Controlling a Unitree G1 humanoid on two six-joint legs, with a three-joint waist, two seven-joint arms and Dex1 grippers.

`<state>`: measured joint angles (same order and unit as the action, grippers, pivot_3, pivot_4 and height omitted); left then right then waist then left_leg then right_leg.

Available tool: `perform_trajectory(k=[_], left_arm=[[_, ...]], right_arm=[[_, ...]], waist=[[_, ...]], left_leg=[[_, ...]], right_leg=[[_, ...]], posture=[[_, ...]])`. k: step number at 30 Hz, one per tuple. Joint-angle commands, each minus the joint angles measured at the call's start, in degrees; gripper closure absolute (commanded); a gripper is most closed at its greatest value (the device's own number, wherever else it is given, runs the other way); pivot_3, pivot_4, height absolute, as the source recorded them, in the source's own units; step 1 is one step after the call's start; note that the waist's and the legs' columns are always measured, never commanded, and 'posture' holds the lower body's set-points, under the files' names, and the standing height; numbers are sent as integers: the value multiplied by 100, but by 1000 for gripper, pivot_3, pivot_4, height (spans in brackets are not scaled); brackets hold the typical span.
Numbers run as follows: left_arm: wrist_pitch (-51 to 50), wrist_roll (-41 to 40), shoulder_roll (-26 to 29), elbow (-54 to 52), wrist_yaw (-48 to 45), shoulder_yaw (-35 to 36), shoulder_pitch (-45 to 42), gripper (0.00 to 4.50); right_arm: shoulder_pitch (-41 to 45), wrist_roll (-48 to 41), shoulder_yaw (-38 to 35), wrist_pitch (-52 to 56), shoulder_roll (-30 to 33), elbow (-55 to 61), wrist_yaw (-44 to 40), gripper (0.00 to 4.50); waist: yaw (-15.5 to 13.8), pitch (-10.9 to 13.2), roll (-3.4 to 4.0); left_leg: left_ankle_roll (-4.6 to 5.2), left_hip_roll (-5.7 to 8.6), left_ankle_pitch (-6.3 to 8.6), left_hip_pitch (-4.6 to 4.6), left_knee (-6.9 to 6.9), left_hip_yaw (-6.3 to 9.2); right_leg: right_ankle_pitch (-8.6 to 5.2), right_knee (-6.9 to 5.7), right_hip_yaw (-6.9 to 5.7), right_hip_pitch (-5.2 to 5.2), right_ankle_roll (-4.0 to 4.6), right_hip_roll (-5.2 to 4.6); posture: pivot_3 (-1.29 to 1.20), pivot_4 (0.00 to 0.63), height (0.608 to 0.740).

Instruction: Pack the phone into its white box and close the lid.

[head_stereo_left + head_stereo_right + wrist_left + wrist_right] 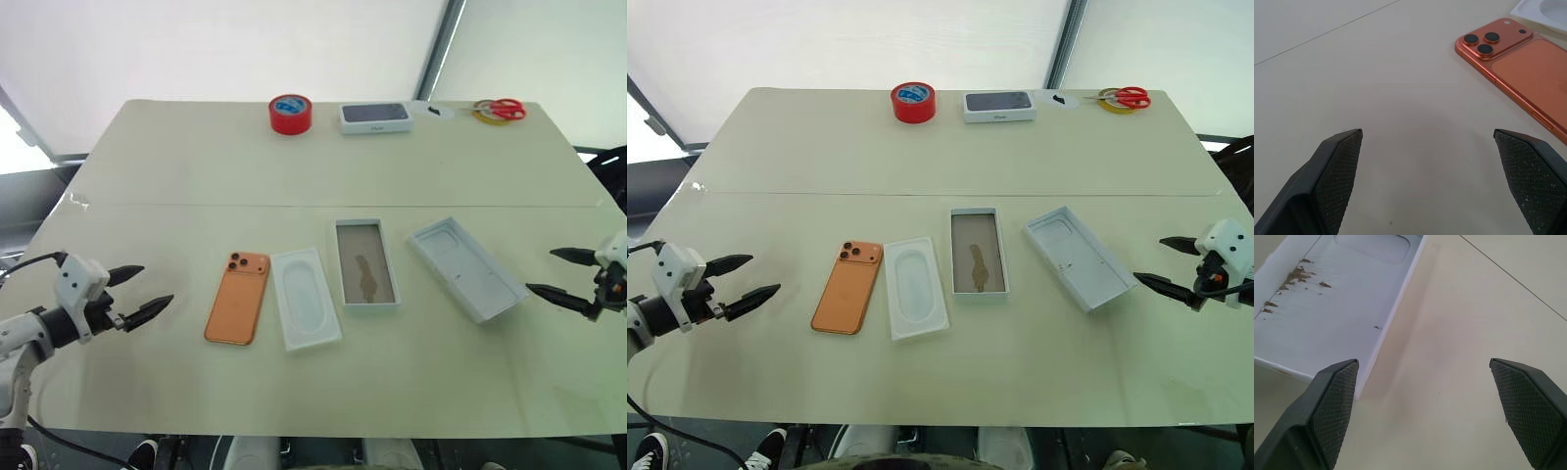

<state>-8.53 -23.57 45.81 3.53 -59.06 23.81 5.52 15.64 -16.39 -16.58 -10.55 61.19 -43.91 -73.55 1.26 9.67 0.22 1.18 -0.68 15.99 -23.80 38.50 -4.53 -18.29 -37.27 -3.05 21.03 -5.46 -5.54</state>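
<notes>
Still, white box seemingly unfilled

No legible text anywhere (the small box's side print blurs).

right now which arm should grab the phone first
Left, probably. The open left gripper sits just beside the orange phone; the right gripper is past the lid, with the white box between.

On the table, a row ran left to right: the phone, an insert tray, the white box, then the lid. Along the far edge lay a tape roll, a small box and scissors.
</notes>
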Motion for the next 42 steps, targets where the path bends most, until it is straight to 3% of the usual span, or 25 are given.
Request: perform_trajectory(k=[1,18,29,36,42], left_arm=[[197,-130,-25,-216,4,214,27,0],[517,-236,-19,-646,-177,129,91,0],[37,-400,-185,-1428,135,-58,96,0],[-1142,-332,-232,-2549,852,-670,346,0],[-3681,-1613,-444,-3563,1802,-1357,81,0]], right_arm=[[164,3,-165,-97,212,-66,23,27],[6,-321,-209,503,50,762,-264,27],[-143,-448,-177,842,-13,1502,-253,27],[-330,-858,-10,1512,-257,2853,-286,27],[-469,-1194,239,2173,-507,4405,-187,27]], waist=[[3,0,0],[-9,0,0],[-30,0,0],[-25,-1,0],[-72,0,0]], left_leg=[[0,0,0,0,-3,-1],[-12,1,-9,9,-26,-4],[-12,1,-10,10,-26,-3],[-4,1,-6,29,-32,-4],[3,1,-2,31,-29,2]], right_leg=[[0,0,1,1,0,0],[0,2,0,3,0,1],[1,2,0,0,0,1],[1,4,1,-18,-1,3],[1,4,0,-27,-1,3]], posture=[[0,150,730],[0,150,730],[0,150,730],[0,150,730],[0,150,730]])
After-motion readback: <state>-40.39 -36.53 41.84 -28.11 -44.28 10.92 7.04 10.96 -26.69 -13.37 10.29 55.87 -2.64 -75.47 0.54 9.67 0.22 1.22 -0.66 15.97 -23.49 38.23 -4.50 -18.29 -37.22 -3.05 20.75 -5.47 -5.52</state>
